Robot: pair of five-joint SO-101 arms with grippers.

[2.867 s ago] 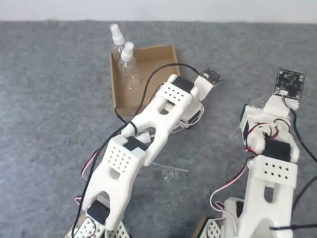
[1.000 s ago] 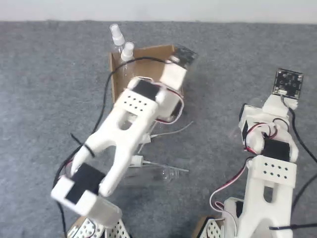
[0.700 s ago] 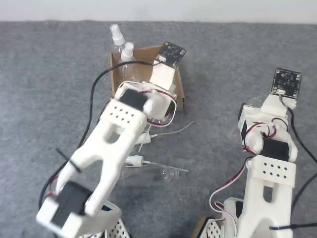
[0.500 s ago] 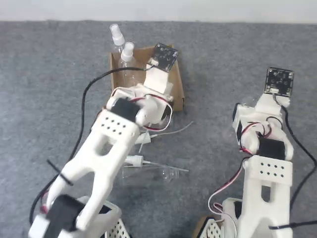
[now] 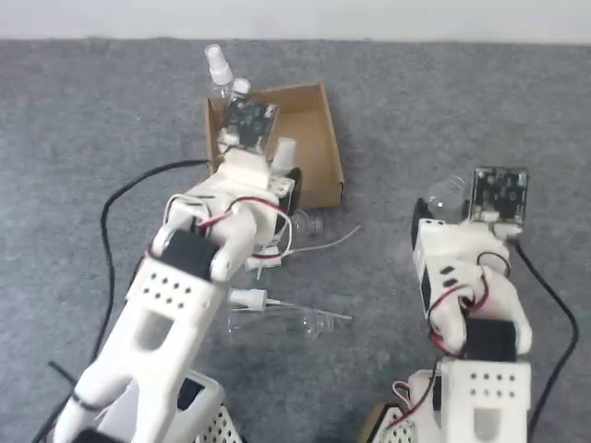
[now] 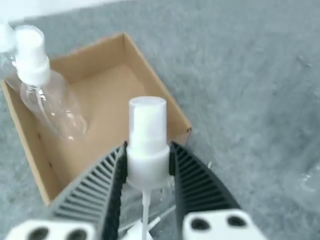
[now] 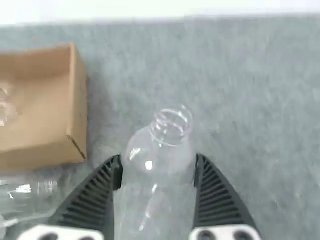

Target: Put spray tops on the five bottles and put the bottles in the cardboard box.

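High view: left arm (image 5: 199,249) stands over the cardboard box (image 5: 330,138), with a white spray top (image 5: 283,149) at its tip. Two capped bottles (image 5: 240,89) lean in the box's far corner. An uncapped bottle (image 5: 300,323) lies on the grey mat (image 5: 83,185) just beside a loose top (image 5: 247,297). Right arm (image 5: 471,277) carries a clear open bottle (image 5: 441,192), well apart from the box.

Left wrist view: left gripper (image 6: 147,147) has its fingers clamped on the spray top's collar, tube hanging down, above the box's near wall.

Right wrist view: right gripper (image 7: 157,161) has its fingers pressed against both sides of the open bottle, threaded neck pointing away, box off to one side.
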